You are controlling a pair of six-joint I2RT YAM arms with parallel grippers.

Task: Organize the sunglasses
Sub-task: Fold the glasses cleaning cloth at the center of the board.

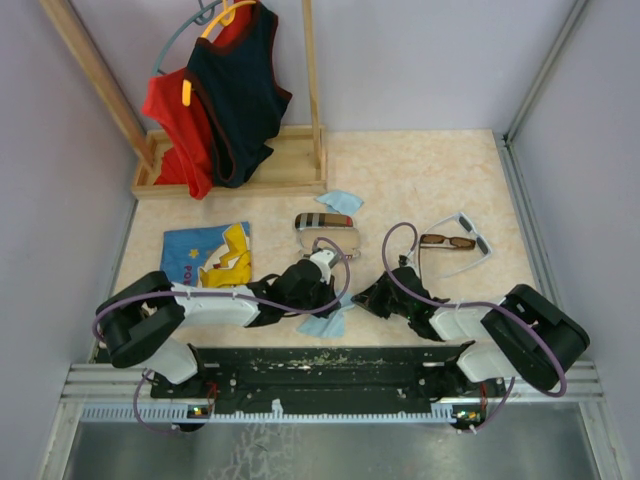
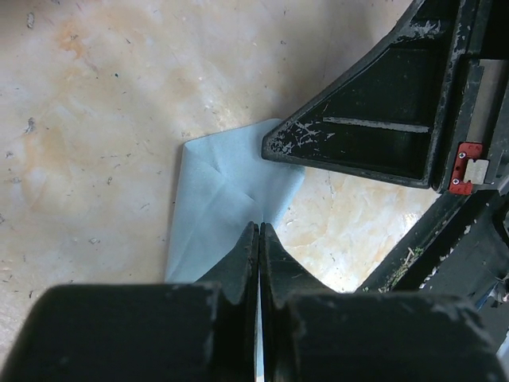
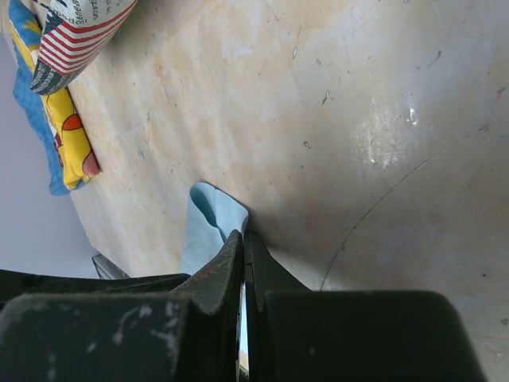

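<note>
Both pincers are shut tight, jaws pressed together, and we see the near cloth's edge clamped in the right one.

From above we count two sunglasses: the brown pair (image 1: 447,241) lies beside the white-grey pair (image 1: 480,244) at the table's (image 1: 420,170) right, apart from the left gripper (image 1: 334,298) and right gripper (image 1: 363,297). We count two cases, plaid case (image 1: 320,221) and flag-print case (image 1: 330,240), and two cloths, far cloth (image 1: 340,203) and near cloth (image 1: 325,323).

At the left wrist, our closed fingers (image 2: 242,259) hang over the near cloth (image 2: 223,191); we cannot tell whether they touch it.

At the right wrist, the closed tips sit at that cloth's edge.
</note>
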